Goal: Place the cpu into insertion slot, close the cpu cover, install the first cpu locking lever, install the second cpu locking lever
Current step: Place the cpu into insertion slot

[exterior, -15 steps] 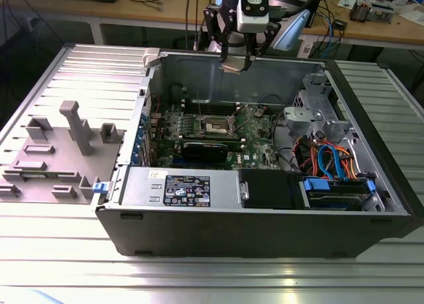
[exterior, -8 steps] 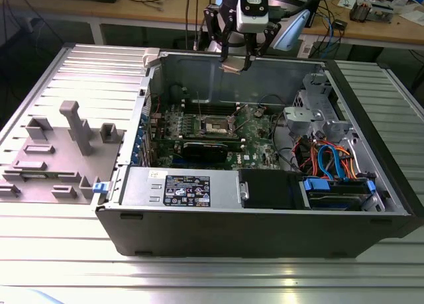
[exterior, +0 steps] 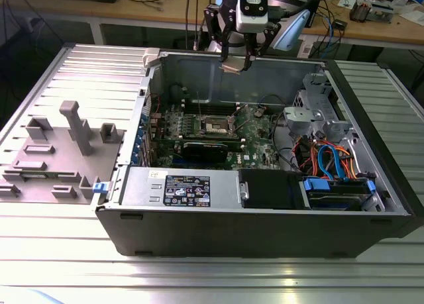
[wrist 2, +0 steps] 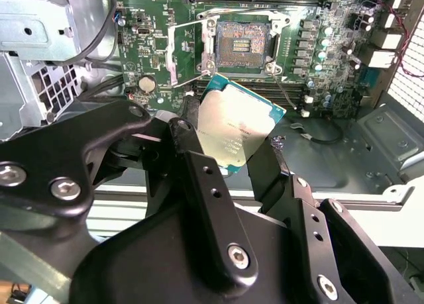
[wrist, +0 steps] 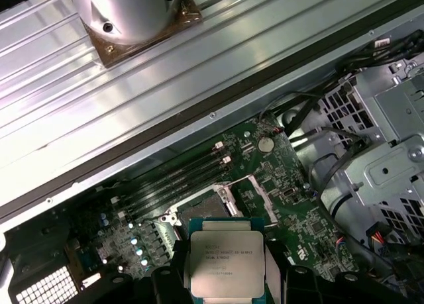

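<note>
My gripper [exterior: 235, 60] hangs above the far wall of the open computer case [exterior: 265, 231], shut on the cpu [exterior: 233, 67]. In both wrist views the cpu [wrist 2: 238, 118] [wrist: 225, 261] is a silvery square with a green edge, pinched between the black fingers [wrist 2: 192, 138] [wrist: 169, 281]. The insertion slot [exterior: 217, 125] [wrist 2: 244, 44] [wrist: 199, 208] lies bare on the green motherboard, well below the chip. The cpu cover [wrist 2: 187, 52] [wrist: 257, 197], a thin metal frame, stands flipped open beside the socket.
A black rectangular card [exterior: 212, 150] sits in front of the socket. A power supply [exterior: 192, 188] and a drive bay with blue and orange cables [exterior: 334, 178] line the near wall. A grey fixture block [exterior: 59, 152] stands at the exterior view's left.
</note>
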{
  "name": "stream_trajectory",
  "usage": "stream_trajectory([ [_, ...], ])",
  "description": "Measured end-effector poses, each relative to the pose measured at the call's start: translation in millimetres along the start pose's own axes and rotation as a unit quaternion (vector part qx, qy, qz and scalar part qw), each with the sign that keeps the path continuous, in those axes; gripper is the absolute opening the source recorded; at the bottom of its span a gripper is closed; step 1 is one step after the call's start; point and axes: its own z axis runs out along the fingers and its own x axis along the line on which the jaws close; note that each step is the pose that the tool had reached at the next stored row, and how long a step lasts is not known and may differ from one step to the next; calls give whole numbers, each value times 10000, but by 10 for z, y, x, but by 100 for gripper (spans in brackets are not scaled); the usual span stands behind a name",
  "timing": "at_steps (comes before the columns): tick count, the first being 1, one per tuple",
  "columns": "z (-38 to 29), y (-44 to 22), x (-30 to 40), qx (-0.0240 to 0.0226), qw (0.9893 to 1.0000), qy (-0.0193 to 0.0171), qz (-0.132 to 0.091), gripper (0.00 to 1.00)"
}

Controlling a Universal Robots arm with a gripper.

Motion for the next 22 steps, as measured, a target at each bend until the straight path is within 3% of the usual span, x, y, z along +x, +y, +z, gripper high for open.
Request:
stream_trajectory([
  [22,0,0,0,-2,9999,-10,111,54],
])
